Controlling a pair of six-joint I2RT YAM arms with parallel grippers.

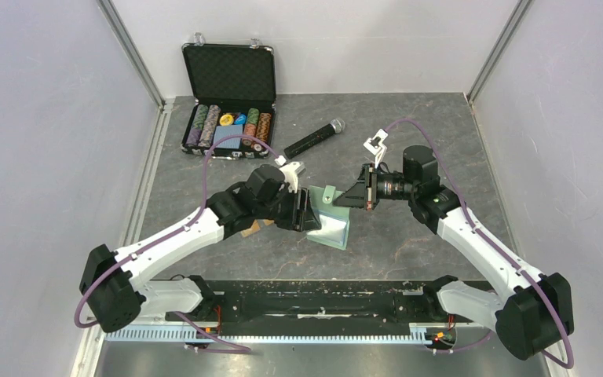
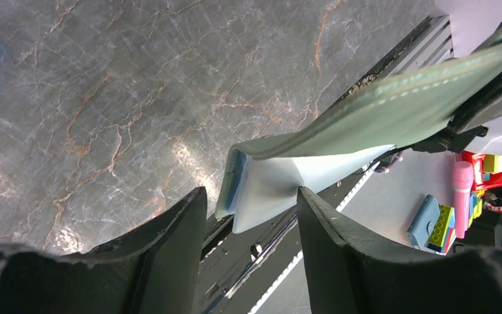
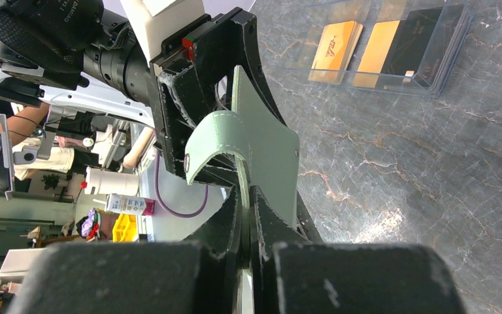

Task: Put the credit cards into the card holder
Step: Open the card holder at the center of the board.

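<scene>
The sage-green card holder (image 1: pixel 336 228) is held up off the table between both arms, its light blue inside (image 2: pixel 274 180) showing. My right gripper (image 1: pixel 345 199) is shut on one green panel of it (image 3: pixel 268 150), and the snap strap (image 3: pixel 209 134) curls over beside it. My left gripper (image 1: pixel 308 212) is open, its fingers (image 2: pixel 170 242) on either side of the holder's lower edge without pinching it. Orange (image 3: pixel 336 52), gold-tan (image 3: pixel 376 42) and black (image 3: pixel 425 46) credit cards lie in a clear tray. In the top view they are mostly hidden under the left arm (image 1: pixel 255 228).
An open poker chip case (image 1: pixel 228 102) stands at the back left. A black microphone (image 1: pixel 314 137) lies behind the grippers. The clear tray (image 3: pixel 457 46) sits on the marble tabletop left of the holder. Walls close in on the left, right and back.
</scene>
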